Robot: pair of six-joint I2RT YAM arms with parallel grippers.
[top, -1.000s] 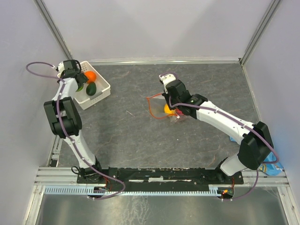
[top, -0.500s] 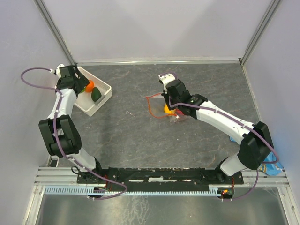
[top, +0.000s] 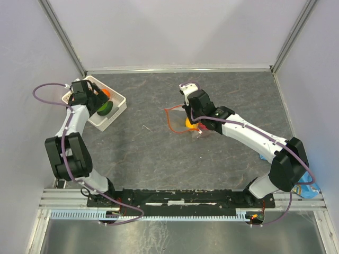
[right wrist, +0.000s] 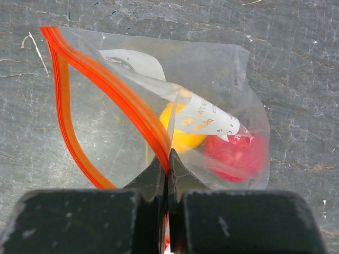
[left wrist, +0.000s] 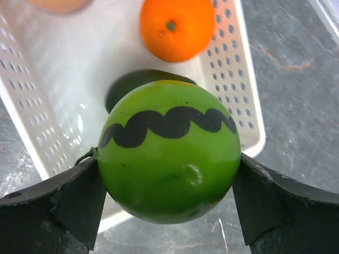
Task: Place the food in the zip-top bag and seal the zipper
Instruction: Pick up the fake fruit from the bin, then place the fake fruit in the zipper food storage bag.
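**Two pieces bagged, a third in hand, the zipper not yet sealed**

My left fingers (left wrist: 74,203) stand wide and clamp the lime-green fruit (left wrist: 168,174), the one with a wavy black band, one finger pressed to each side of it. It sits squarely between them, and I judge it to be raised over the near wall of the white basket (left wrist: 233,106). Below it in the basket lie a dark green fruit (left wrist: 127,87), an orange (left wrist: 177,26) and, at the far edge, what looks like a peach fruit (left wrist: 55,4).

My right fingers (right wrist: 151,177) are pinched tight on the zipper (right wrist: 122,98), holding one lip up so the mouth gapes to their left. Beyond them, the zip-top bag (right wrist: 222,69) lies on the tabletop (right wrist: 296,106) with a yellow fruit (right wrist: 183,137) and a pink-red fruit (right wrist: 235,156) inside, just past the fingertips.

By my reckoning the job is under halfway: the held fruit and the basket pieces need bagging. The basket and the bag are well apart.
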